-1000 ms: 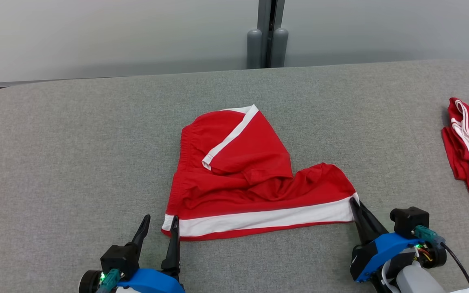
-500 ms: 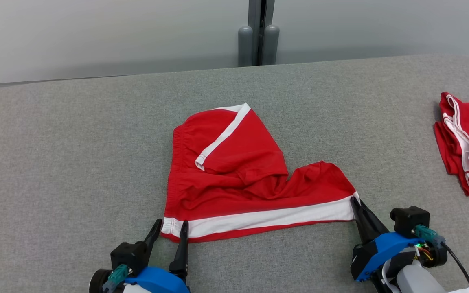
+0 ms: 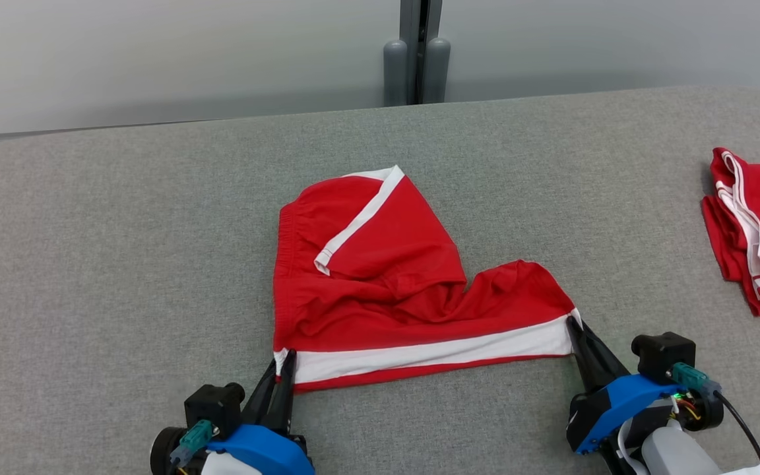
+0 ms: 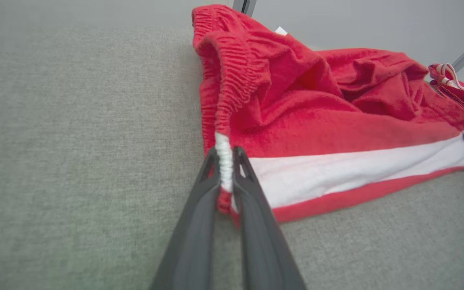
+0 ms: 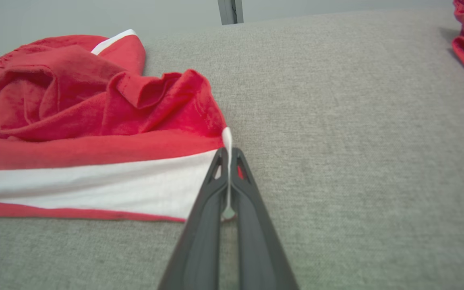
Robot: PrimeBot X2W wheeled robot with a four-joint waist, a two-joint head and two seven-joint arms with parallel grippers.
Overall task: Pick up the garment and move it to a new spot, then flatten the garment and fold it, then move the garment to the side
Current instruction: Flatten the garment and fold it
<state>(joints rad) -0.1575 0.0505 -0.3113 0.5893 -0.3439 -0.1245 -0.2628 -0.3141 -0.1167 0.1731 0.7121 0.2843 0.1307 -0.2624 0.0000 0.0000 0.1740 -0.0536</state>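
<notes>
The garment [image 3: 386, 284] is a pair of red shorts with a white side stripe, lying crumpled on the grey table [image 3: 123, 231], one leg folded back over the waistband. My left gripper [image 3: 284, 359] is shut on the near left corner, at the elastic waistband [image 4: 224, 161]. My right gripper [image 3: 574, 324] is shut on the near right corner, on the white stripe's end [image 5: 227, 141]. The stripe runs taut between the two grippers along the garment's near edge.
A second red garment with white stripes [image 3: 753, 231] lies folded at the table's right edge. A grey post [image 3: 416, 59] stands behind the table's far edge against a pale wall.
My left gripper moved right to the garment's near left corner and closed on it. The right gripper kept its grip. The head camera shifted slightly.
</notes>
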